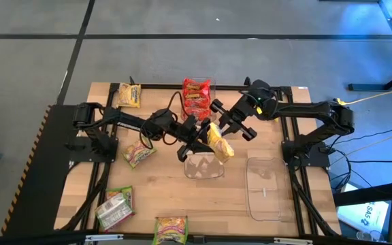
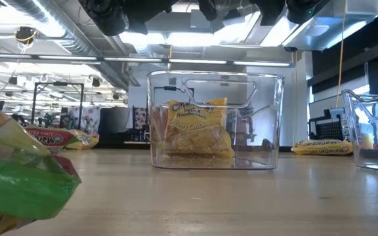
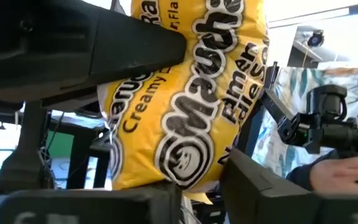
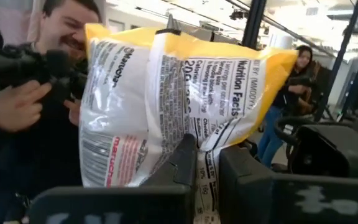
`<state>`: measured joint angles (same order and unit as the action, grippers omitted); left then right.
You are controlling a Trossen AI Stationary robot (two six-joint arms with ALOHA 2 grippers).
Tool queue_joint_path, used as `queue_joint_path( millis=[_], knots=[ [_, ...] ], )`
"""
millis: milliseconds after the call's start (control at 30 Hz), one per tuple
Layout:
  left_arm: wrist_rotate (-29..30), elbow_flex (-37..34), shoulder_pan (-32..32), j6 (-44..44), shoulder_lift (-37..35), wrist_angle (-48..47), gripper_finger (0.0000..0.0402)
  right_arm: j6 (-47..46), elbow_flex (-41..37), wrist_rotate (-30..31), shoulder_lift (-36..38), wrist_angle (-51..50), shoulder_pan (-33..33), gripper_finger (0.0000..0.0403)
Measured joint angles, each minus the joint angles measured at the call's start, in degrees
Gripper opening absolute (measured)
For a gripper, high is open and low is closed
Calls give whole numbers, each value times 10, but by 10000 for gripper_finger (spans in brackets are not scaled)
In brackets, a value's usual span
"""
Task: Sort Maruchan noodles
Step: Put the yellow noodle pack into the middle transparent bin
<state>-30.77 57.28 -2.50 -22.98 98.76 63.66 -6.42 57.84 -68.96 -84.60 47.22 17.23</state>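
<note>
A yellow Maruchan packet [image 1: 220,144] hangs between my two grippers over a clear bin [image 1: 203,167] at the table's middle. In the low view another packet shows through the bin's walls [image 2: 271,118]. My right gripper [image 1: 226,129] is shut on the packet from the far right. My left gripper [image 1: 194,141] holds the packet's left side. In the left wrist view its fingers [image 3: 73,50] stand on either side of the packet's printed front [image 3: 197,93]. My right gripper pinches a flap of the wrapper [image 4: 205,177] on the packet's white printed back, between its two fingers [image 4: 182,158]. The fingers come from the table's far right. The packet stands nearly upright in the hold, its lower part well above the clear bin.
A bin with red packets [image 1: 197,95] stands at the far middle. An empty clear bin [image 1: 264,187] is at the near right. Loose packets lie at the far left [image 1: 128,95], left middle [image 1: 138,154], near left [image 1: 114,207] and near edge [image 1: 171,229]. People stand beyond the table [image 4: 17,99].
</note>
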Motion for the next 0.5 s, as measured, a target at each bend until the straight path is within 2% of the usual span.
queue_joint_path(
  millis=[133,267,500],
  knots=[
    [-5,0,0,24,0,0,52,-50,0,3,0,2,0,49],
    [-6,0,-1,29,0,0,45,-86,0,4,7,0,1,116],
    [-16,1,-3,28,-1,0,44,-175,-1,-28,52,0,33,227]
  ],
)
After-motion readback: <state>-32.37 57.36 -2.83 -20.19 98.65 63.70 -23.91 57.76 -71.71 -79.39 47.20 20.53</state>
